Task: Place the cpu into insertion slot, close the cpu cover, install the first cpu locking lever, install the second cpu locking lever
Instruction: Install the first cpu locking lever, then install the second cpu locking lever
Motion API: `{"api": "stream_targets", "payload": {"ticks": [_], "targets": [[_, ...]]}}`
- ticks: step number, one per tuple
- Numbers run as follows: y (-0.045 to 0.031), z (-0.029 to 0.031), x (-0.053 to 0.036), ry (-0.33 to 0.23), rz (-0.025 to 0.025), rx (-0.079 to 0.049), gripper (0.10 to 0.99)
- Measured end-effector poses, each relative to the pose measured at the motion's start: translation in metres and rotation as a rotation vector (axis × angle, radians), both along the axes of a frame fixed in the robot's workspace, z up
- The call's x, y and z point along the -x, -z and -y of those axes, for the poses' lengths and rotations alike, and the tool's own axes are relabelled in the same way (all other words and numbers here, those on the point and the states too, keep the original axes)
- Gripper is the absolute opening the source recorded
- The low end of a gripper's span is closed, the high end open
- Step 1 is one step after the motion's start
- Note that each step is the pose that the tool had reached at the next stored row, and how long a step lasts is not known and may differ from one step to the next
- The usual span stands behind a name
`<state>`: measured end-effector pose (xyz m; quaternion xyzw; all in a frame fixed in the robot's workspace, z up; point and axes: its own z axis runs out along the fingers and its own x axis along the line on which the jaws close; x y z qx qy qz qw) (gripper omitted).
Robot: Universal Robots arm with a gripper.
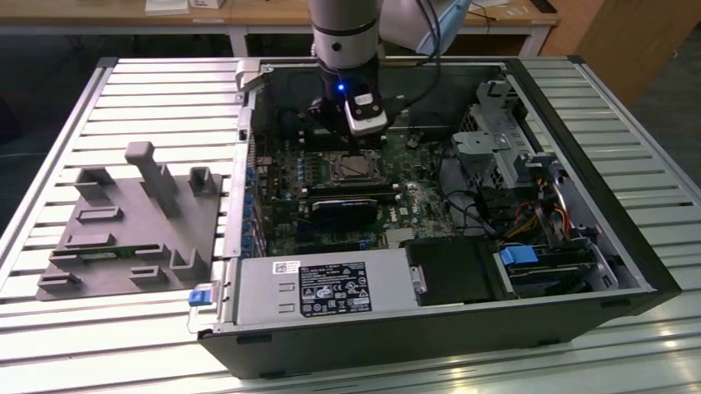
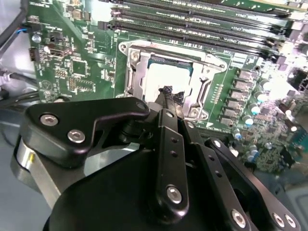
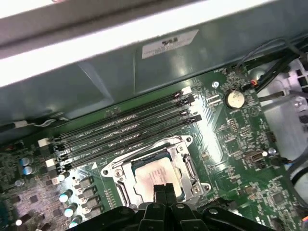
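The cpu (image 2: 166, 79) is seen seated in the insertion slot (image 2: 168, 82) on the green motherboard (image 2: 72, 67), its pale metal top lying flat and square inside the socket in both wrist views, so the first step can be judged complete. The cpu cover (image 2: 135, 77), a silver frame with a large window, appears to lie down around the chip, with the metal top showing through the window; the closing of the cover is therefore taken as done or nearly done (whether the frame sits fully flat cannot be told from these angles). The gripper (image 2: 169, 96) is held directly over the socket, its black fingertips drawn together and touching or almost touching the near part of the chip's top; nothing is seen clamped between them. In the exterior view the gripper (image 1: 353, 146) is placed low inside the open computer case (image 1: 613, 271), just above the insertion slot (image 1: 353, 168), with the grey fixture tray (image 1: 121, 222) lying well apart on the slatted table (image 1: 66, 107) toward the exterior view's left. The long black memory slots (image 3: 125, 132) run just beside the socket and are untouched. Of the two locking levers, neither can be made out clearly as latched, so both lever steps are judged to remain.
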<state>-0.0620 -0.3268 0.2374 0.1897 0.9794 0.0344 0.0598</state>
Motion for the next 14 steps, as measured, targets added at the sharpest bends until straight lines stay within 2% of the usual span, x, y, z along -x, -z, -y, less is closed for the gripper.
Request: {"api": "stream_targets", "payload": {"ticks": [2,14], "targets": [[-0.0018,0.0000,0.0000,0.000,0.0001,0.000,0.106],[-0.0018,0.0020,-0.0031,0.000,-0.0007,0.000,0.106]]}}
